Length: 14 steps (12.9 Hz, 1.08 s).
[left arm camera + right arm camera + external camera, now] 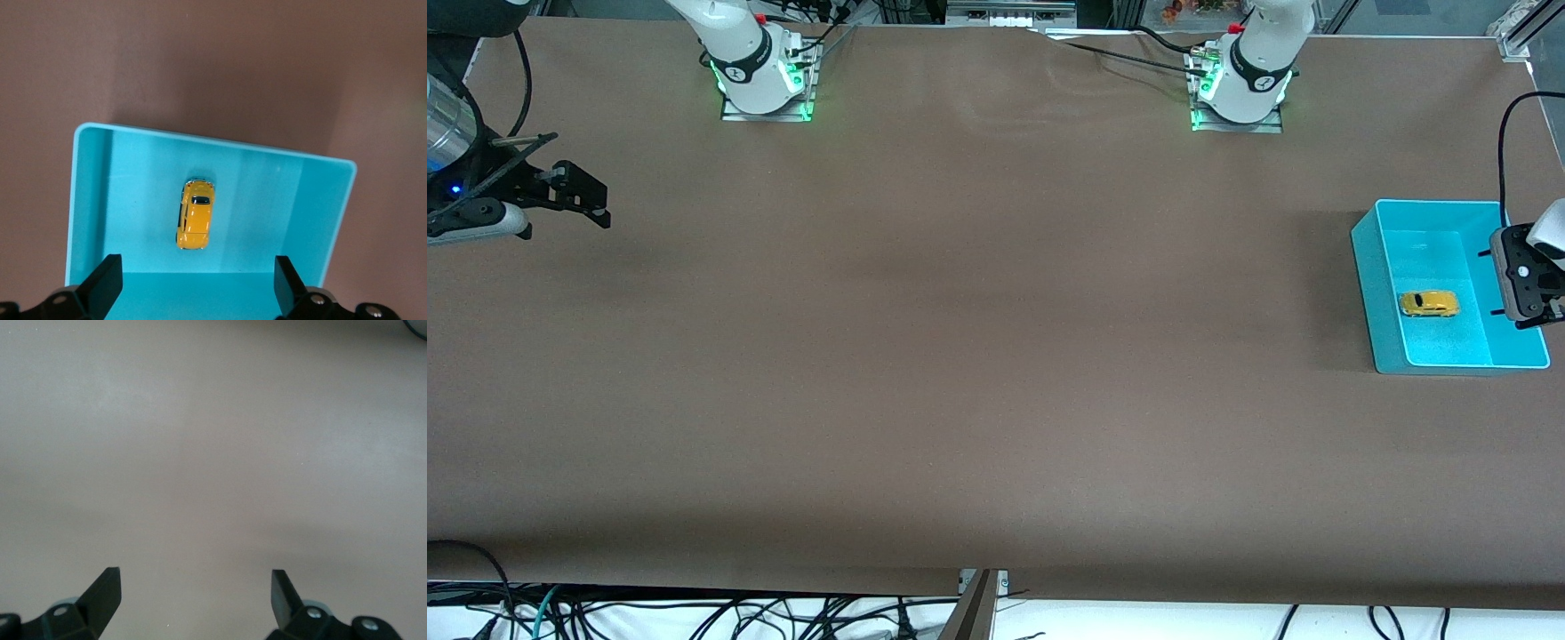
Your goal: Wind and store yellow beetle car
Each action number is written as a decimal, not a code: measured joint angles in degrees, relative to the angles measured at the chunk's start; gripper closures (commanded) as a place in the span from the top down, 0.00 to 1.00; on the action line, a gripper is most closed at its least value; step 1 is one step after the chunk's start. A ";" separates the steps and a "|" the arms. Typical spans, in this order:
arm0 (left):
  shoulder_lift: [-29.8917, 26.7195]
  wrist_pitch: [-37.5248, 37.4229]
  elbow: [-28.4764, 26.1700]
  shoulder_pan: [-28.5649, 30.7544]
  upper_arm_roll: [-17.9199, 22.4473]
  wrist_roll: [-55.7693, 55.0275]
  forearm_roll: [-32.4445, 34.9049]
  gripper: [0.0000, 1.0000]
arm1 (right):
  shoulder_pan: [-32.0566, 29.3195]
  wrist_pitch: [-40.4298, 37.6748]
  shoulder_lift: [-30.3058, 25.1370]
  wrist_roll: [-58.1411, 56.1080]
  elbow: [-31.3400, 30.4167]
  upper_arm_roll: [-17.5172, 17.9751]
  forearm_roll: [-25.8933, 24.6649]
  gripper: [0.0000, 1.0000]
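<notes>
yellow beetle car (195,222) released in teal bin (90,200), stored; left gripper (197,287) wide above it; right gripper (195,600) wide, waiting over bare table (960,356).

Even overhead light, perhaps slightly soft.

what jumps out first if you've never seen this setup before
The bright turquoise bin at the left arm's end of the brown table draws the eye, with the tiny yellow beetle car lying on its floor, untouched. The left gripper hangs open over the bin's outer edge. The right gripper waits open over bare table at the right arm's end.
</notes>
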 measured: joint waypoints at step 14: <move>-1.09 -22.02 16.17 -4.74 -20.85 -55.23 0.75 1.00 | 0.00 0.00 0.00 0.00 0.01 -0.06 0.00 0.99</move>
